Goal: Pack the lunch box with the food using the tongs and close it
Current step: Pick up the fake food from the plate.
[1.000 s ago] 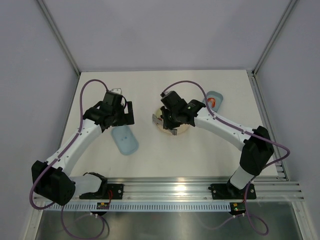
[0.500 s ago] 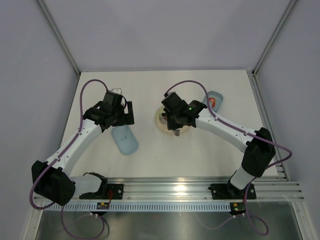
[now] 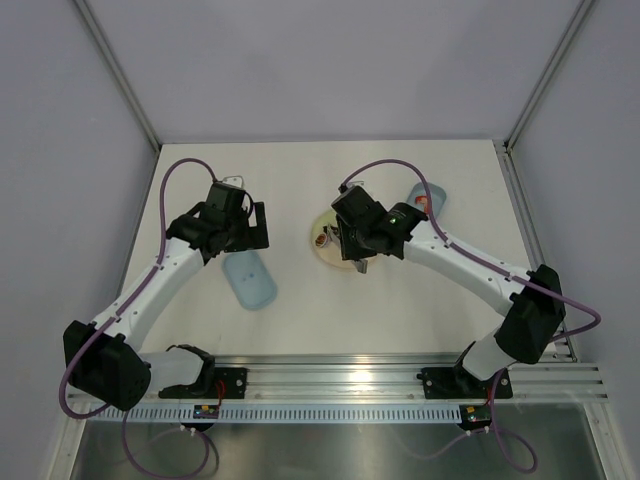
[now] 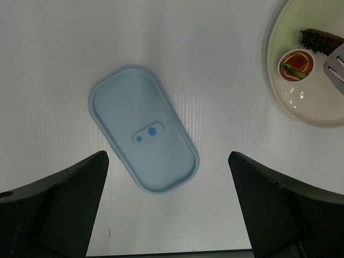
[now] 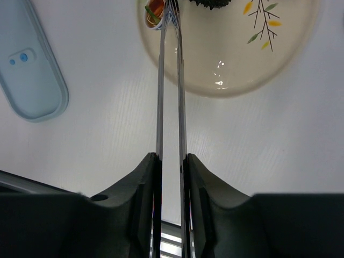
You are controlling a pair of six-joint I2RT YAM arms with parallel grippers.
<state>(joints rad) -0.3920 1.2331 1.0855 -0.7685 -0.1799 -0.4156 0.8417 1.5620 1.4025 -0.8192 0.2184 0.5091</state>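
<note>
My right gripper is shut on the slim silver tongs, one finger against each arm. The tong tips meet at the small round food piece on the pale-yellow plate. A dark brown piece lies beside it. From above, the right gripper hovers over the plate. The lunch box with red food inside sits behind the right arm, partly hidden. Its blue lid lies flat on the table below my open, empty left gripper.
The lid lies left of the plate, near the left gripper. The left wrist view catches the plate, the round piece, a dark piece and a tong tip. Grey walls enclose the table.
The right arm has shifted right, uncovering the plate's left side. The tong arms have spread slightly. The left arm and the lid have not moved.
</note>
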